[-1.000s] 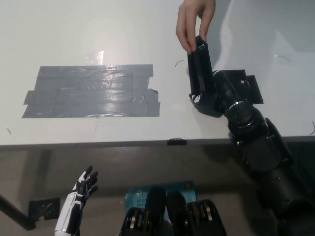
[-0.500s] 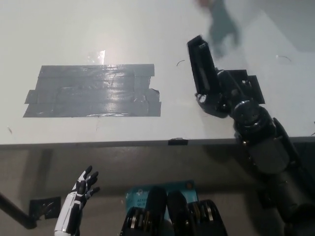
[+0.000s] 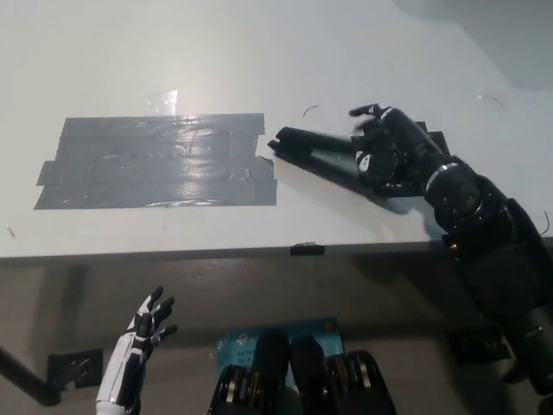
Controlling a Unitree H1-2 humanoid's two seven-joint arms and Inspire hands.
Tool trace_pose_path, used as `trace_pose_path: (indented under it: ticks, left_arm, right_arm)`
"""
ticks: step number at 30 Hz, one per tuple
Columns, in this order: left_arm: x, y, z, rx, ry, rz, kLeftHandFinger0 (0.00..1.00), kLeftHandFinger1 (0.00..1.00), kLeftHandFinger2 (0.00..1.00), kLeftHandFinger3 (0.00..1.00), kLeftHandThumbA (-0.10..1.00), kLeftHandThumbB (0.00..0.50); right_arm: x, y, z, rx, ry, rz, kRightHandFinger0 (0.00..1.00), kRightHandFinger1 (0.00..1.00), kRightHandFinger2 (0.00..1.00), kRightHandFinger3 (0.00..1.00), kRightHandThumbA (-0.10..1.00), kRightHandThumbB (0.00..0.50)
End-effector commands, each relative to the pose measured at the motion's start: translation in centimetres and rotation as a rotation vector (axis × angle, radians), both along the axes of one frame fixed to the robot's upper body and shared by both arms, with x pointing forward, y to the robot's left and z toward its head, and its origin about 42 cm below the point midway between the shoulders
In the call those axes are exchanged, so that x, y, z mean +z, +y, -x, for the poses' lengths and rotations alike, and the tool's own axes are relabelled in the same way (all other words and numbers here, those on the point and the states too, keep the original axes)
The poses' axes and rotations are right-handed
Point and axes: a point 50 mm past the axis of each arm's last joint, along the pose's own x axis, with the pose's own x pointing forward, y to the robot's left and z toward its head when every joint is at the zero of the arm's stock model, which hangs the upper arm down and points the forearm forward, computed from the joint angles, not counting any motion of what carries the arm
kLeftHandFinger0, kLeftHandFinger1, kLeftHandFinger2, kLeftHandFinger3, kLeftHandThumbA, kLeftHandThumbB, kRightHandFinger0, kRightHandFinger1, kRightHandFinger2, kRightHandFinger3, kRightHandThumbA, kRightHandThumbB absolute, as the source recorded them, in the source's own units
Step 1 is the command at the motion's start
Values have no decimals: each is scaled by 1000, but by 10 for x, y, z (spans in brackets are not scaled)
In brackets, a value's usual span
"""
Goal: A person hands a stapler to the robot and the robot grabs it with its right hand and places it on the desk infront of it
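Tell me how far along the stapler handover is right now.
Handover looks done: no person in view. The long black stapler is held above the white desk, beside the grey tape patch, black right robot hand gripping it. Lowering and release remain. White left robot hand rests low, open.

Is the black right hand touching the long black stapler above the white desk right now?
Touching. In the head view the right hand wraps its fingers around the rear end of the stapler; no gap shows.
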Motion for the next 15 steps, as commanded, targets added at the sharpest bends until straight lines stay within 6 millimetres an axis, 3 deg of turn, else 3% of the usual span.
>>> trace_pose_path:
  ticks: [1,4,6,7,8,9,10,11,12,13,14,15]
  left_arm:
    - [13,2,-7,-25,-39,-14,889,968,928,1000,1000,349]
    - [13,1,-10,-31,-42,-13,886,955,916,1000,1000,348]
    - [14,0,-11,-36,-42,-5,884,948,909,1000,1000,364]
    - [15,0,-12,-37,-45,-7,870,937,898,1000,1000,359]
    - [15,-1,-12,-38,-48,-14,864,932,894,1000,1000,362]
    - [15,-1,-13,-39,-50,-9,850,922,884,1000,992,356]
    - [16,-2,-13,-41,-52,-3,848,921,883,1000,987,356]
    - [16,-2,-14,-42,-52,-9,836,916,876,1000,1000,371]
    - [16,-2,-13,-42,-52,-16,836,916,876,1000,1000,371]
    - [15,-2,-14,-43,-53,-19,830,913,872,1000,997,373]
    - [15,-3,-14,-44,-54,-18,825,908,867,1000,991,373]
    - [16,-3,-14,-45,-54,-17,822,906,864,998,985,373]
  right_arm:
    - [30,-3,-12,64,-21,132,113,615,962,834,-88,186]
    - [25,-9,-13,71,-4,173,163,645,934,757,-66,201]
    - [21,-13,-15,70,6,183,180,680,961,765,-74,209]
    - [20,-14,-15,63,10,183,260,766,1000,783,-51,215]
    - [19,-15,-14,56,12,179,312,770,980,770,-32,217]
    - [17,-15,-14,44,15,178,376,750,898,751,125,211]
    - [16,-16,-14,37,15,177,378,730,835,716,159,211]
    - [17,-17,-14,32,15,169,471,757,866,923,312,249]
    - [17,-17,-13,28,16,164,471,757,866,923,312,249]
    - [18,-18,-12,19,14,148,499,710,822,1000,441,286]
    - [20,-19,-12,18,13,143,638,817,952,1000,546,320]
    - [23,-20,-11,22,7,146,838,1000,1000,1000,620,342]
